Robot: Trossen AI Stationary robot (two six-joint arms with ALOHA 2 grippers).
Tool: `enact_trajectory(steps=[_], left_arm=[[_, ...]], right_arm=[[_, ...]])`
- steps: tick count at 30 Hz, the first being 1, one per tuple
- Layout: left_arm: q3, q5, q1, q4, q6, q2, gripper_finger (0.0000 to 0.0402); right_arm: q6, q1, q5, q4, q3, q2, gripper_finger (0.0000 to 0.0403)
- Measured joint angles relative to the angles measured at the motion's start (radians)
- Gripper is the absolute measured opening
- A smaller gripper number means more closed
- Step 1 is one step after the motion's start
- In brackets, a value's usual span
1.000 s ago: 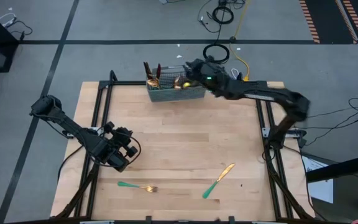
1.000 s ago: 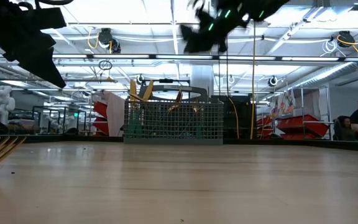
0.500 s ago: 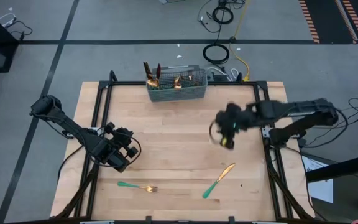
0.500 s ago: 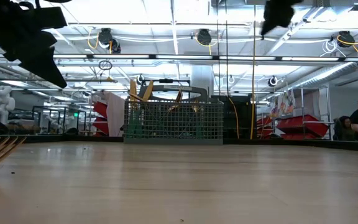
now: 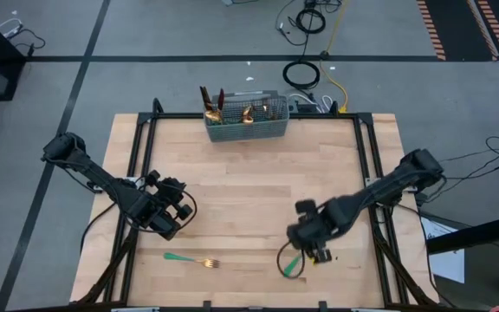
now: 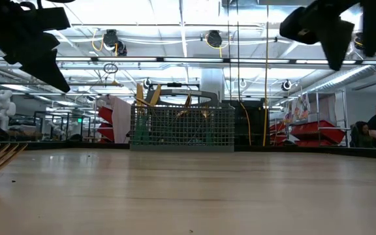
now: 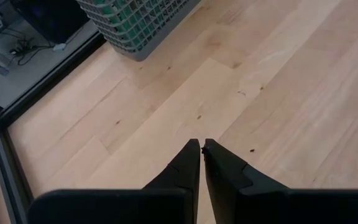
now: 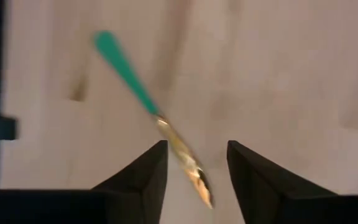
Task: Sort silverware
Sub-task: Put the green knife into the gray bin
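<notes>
High view shows you the table [image 5: 249, 191], with the grey caddy [image 5: 244, 121] at its far edge. Your right gripper [image 8: 196, 163] hangs with fingers parted over the knife [image 8: 154, 115] near the front edge. Left gripper [image 7: 201, 146], fingers together, waits above the fork [image 5: 192, 260].

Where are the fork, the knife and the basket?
fork [image 5: 192, 260]: high view, mid-length, near the handle's end.
knife [image 8: 151, 110]: right wrist view, where handle meets blade.
basket [image 5: 245, 131]: high view, its near wall.

One fork [image 5: 193, 260] on table, one knife [image 8: 152, 114], one mesh caddy [image 5: 246, 126], two arms
</notes>
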Motion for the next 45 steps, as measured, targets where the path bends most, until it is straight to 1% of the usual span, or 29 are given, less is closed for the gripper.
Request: enact_trajectory(steps=[3, 6, 11, 17, 22, 27, 32, 34, 38, 43, 45], left_arm=[[0.0, 0.002, 0.0, 0.0, 0.0, 0.0, 0.0032], [0.0, 0.02, 0.0, 0.0, 0.0, 0.0, 0.0032], [0.0, 0.029, 0.0, -0.001, 0.002, 0.0, 0.0032], [0.0, 0.03, 0.0, -0.002, 0.005, 0.0, 0.0032], [0.0, 0.03, -0.001, -0.002, 0.006, 0.0, 0.0032], [0.0, 0.03, -0.001, -0.003, 0.008, 0.0, 0.0032], [0.0, 0.03, -0.001, -0.004, 0.008, 0.0, 0.0032], [0.0, 0.03, -0.001, -0.004, 0.008, 0.0, 0.0032], [0.0, 0.031, -0.001, -0.007, 0.008, 0.0, 0.0032], [0.0, 0.03, -0.001, -0.007, 0.008, 0.0, 0.0032], [0.0, 0.03, -0.001, -0.009, 0.008, 0.0, 0.0032]], right_arm=[[-0.033, 0.04, -0.029, 0.095, 0.0, 0.042, 0.0174], [-0.058, 0.072, -0.049, 0.158, 0.0, 0.077, 0.018], [-0.082, 0.102, -0.052, 0.176, 0.0, 0.14, 0.0178], [-0.119, 0.108, -0.051, 0.243, 0.0, 0.219, 0.0173], [-0.117, 0.108, -0.046, 0.242, 0.0, 0.27, 0.0172], [-0.108, 0.106, -0.047, 0.288, -0.051, 0.288, 0.0172], [-0.061, 0.107, -0.042, 0.33, -0.149, 0.279, 0.0168], [-0.047, 0.108, -0.038, 0.364, -0.188, 0.277, 0.0157], [-0.045, 0.107, -0.036, 0.413, -0.225, 0.273, 0.0116], [-0.099, 0.106, -0.031, 0.432, -0.23, 0.273, 0.0058], [-0.095, 0.105, -0.028, 0.426, -0.23, 0.273, 0.0026]])
